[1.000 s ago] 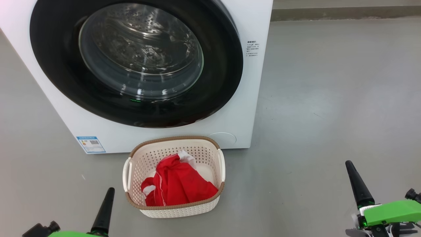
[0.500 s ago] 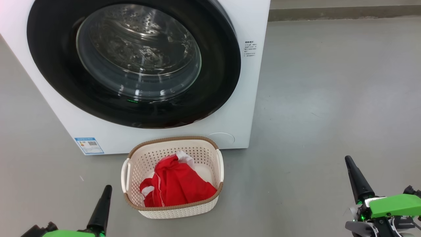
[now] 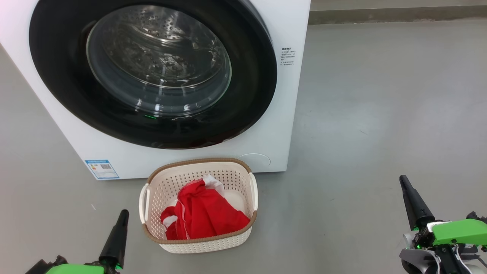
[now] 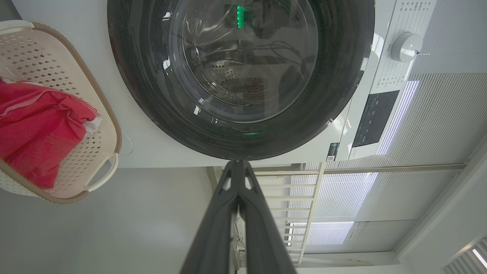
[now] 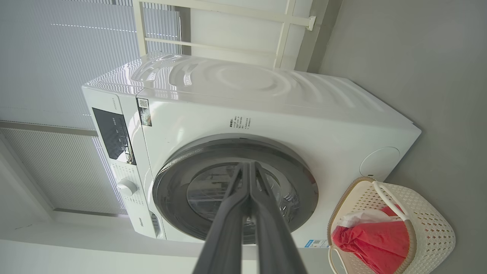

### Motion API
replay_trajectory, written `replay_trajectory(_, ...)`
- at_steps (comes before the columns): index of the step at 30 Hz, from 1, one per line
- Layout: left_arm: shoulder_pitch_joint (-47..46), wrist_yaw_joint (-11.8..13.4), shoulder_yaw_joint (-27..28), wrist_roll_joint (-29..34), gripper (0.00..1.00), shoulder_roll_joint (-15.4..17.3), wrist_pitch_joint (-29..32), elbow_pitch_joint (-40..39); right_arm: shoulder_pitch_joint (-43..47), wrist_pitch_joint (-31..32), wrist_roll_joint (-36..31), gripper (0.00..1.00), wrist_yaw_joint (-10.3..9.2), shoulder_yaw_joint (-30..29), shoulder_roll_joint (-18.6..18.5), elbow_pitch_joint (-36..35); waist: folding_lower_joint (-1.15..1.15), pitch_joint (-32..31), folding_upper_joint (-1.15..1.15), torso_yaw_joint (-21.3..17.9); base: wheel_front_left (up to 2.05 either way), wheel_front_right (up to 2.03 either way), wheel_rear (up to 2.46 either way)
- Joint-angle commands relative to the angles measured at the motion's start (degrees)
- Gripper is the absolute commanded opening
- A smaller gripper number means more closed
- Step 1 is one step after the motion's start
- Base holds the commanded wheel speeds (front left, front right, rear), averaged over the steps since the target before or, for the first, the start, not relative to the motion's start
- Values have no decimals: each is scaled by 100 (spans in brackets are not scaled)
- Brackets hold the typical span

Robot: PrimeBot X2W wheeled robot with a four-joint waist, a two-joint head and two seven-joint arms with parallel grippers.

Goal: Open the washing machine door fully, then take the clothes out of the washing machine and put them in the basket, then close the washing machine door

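Head view: red clothes (image 3: 205, 217) in basket (image 3: 198, 161); L end effector (image 3: 123, 213), R end effector (image 3: 403, 179) both narrow, empty.

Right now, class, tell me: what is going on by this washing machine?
Nothing is being handled. The door is shut on the washing machine, and the clothes lie in the basket on the floor before it. The left gripper and right gripper are shut and empty, low on either side. The job looks done.
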Motion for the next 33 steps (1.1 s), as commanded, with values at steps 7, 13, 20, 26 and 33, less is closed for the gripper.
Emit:
replay_trajectory(7, -239, -60, 228, -34, 0, 90, 31, -117, -236, 24, 38, 0, -3, 102, -81, -138, 0, 0, 0, 0, 0, 0, 0)
replay_trajectory(13, -240, -60, 234, -28, 0, 85, 37, -116, -237, 31, 32, 0, -3, 94, -75, -137, 0, 0, 0, 0, 0, 0, 0)
replay_trajectory(20, -240, -60, 242, -21, 0, 79, 43, -115, -237, 38, 24, 0, -3, 85, -68, -136, 0, 0, 0, 0, 0, 0, 0)
replay_trajectory(26, -241, -60, 249, -16, 0, 74, 48, -114, -237, 44, 17, 0, -3, 77, -62, -134, 0, 0, 0, 0, 0, 0, 0)
replay_trajectory(33, -241, -60, 256, -9, 0, 69, 54, -114, -238, 51, 10, 0, -3, 69, -56, -133, 0, 0, 0, 0, 0, 0, 0)
